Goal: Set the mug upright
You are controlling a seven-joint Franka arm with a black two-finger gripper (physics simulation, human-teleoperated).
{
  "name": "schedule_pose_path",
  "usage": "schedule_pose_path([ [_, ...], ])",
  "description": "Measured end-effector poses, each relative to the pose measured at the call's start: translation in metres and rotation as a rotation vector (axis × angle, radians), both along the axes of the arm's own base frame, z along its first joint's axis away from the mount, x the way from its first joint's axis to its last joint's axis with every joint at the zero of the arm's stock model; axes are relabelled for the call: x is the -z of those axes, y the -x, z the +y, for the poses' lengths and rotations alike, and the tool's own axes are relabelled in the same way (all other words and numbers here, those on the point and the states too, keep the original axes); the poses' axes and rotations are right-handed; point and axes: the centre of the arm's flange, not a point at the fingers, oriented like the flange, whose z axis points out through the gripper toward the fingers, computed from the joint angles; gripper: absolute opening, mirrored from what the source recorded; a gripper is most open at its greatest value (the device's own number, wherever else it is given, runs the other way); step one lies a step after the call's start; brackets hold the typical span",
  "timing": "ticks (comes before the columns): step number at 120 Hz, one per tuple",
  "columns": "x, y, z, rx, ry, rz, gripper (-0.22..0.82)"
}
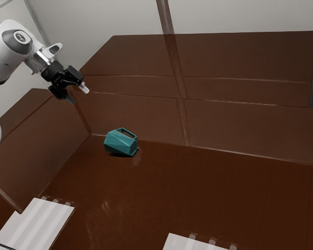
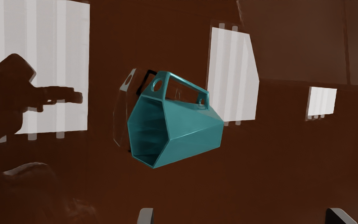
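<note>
Teal low-poly mug [image 2: 194, 124] lying on its side on a shiny brown tabletop [image 1: 172, 198], handle [image 2: 189, 81] up.
So the mug's all flat facets and hard creases, with a roughly six-sided open mouth, darker inside, and a squared-off loop of a handle whose end tabs have round holes in them. The surface is dark reddish brown and glossy enough to mirror the mug, plus some pale striped patches [image 1: 36, 224]. The black gripper [image 1: 78, 94] is up above and well apart from the mug, toward the exterior view's left, jaws spread wide with nothing between them.
</note>
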Motion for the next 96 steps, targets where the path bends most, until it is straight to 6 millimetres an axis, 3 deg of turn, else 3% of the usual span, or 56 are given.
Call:
schedule_pose_path([
  [9, 0.022, -0.007, -0.002, 0.016, 0.065, -0.011, 0.60],
  [23, 0.080, -0.010, -0.003, 0.016, 0.189, 0.015, 0.60],
  [37, 0.121, -0.013, -0.005, 0.025, 0.257, 0.024, 0.60],
  [84, 0.191, -0.014, -0.020, 0.063, 0.364, -0.002, 0.60],
  [96, 0.211, -0.005, -0.024, 0.059, 0.391, 0.015, 0.60],
])
